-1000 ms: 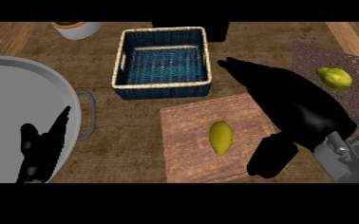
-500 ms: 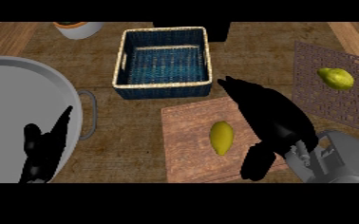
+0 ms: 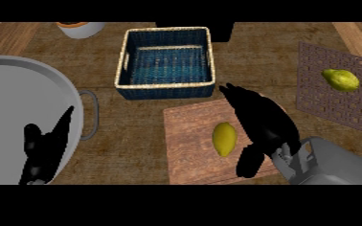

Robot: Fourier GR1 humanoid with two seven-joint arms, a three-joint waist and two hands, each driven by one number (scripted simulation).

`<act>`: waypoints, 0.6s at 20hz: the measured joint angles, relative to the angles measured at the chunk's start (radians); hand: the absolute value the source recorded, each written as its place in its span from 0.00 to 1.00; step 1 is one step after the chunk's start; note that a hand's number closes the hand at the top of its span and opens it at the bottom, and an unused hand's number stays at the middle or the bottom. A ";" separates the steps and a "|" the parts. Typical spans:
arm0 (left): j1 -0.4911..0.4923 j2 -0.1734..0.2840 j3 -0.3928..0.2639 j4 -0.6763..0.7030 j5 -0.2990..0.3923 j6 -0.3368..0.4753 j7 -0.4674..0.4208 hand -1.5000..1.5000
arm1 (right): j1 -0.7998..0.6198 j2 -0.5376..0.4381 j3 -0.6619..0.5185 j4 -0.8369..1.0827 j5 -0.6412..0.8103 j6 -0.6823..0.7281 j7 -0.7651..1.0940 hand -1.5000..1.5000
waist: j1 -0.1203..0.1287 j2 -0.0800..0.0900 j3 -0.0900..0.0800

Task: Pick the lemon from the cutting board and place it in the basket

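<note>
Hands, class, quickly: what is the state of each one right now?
Left hand: open, holding nothing.
Right hand: open beside the lemon, holding nothing.

Woven blue basket [image 3: 167, 57] with straw-like rim; grained wooden cutting board [image 3: 192, 143]; smooth, possibly metal grey pot [image 3: 28, 91].

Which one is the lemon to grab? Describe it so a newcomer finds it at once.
Start at the blue woven basket in the middle of the counter; just in front of it lies a wooden cutting board. The lemon lies on that board, beside the right hand. Unlike the greener fruit on the brown mat at the right, it is plain yellow.
</note>
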 measured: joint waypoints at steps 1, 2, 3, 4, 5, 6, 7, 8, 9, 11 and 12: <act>0.002 -0.002 0.003 -0.002 0.000 0.000 0.001 0.50 | 0.013 0.001 0.004 -0.004 0.015 -0.003 -0.003 0.00 | -0.001 0.000 0.000; 0.001 -0.005 0.003 0.000 -0.004 0.000 0.000 0.50 | 0.027 0.011 0.010 0.004 0.034 -0.009 -0.007 0.00 | -0.001 -0.001 0.001; 0.002 -0.007 0.004 0.002 -0.005 -0.003 -0.006 0.50 | 0.041 0.022 0.019 0.012 0.057 -0.017 -0.010 0.00 | -0.001 -0.001 0.001; 0.004 -0.009 0.006 0.000 -0.006 -0.002 -0.004 0.50 | 0.049 0.021 0.015 0.012 0.067 -0.018 -0.015 0.00 | -0.002 -0.001 0.001; 0.002 -0.010 0.009 0.004 -0.003 -0.009 -0.005 0.50 | 0.049 0.032 0.013 0.017 0.076 -0.019 -0.015 0.00 | -0.001 -0.001 0.001; 0.002 -0.011 0.008 0.001 -0.009 -0.008 -0.004 0.50 | 0.053 0.044 0.011 0.023 0.085 -0.021 -0.015 0.00 | -0.001 -0.001 0.001; 0.000 -0.011 0.009 0.003 -0.008 -0.012 0.000 0.50 | 0.057 0.050 0.005 0.033 0.093 -0.023 -0.023 0.00 | 0.000 -0.001 0.001; 0.000 -0.011 0.013 0.006 -0.004 -0.019 -0.002 0.50 | 0.069 0.058 0.009 0.040 0.111 -0.028 -0.027 0.00 | -0.001 -0.001 0.002; -0.001 -0.011 0.014 -0.002 -0.009 -0.013 0.012 0.50 | 0.074 0.075 0.013 0.051 0.125 -0.030 -0.026 0.00 | 0.001 0.000 0.000; 0.003 -0.016 0.013 0.000 -0.019 -0.014 -0.004 0.50 | 0.086 0.094 0.017 0.058 0.144 -0.031 -0.026 0.00 | 0.001 0.000 0.001; 0.002 -0.017 0.015 0.003 -0.019 -0.020 -0.006 0.50 | 0.089 0.103 0.018 0.072 0.156 -0.032 -0.031 0.00 | 0.001 0.000 0.001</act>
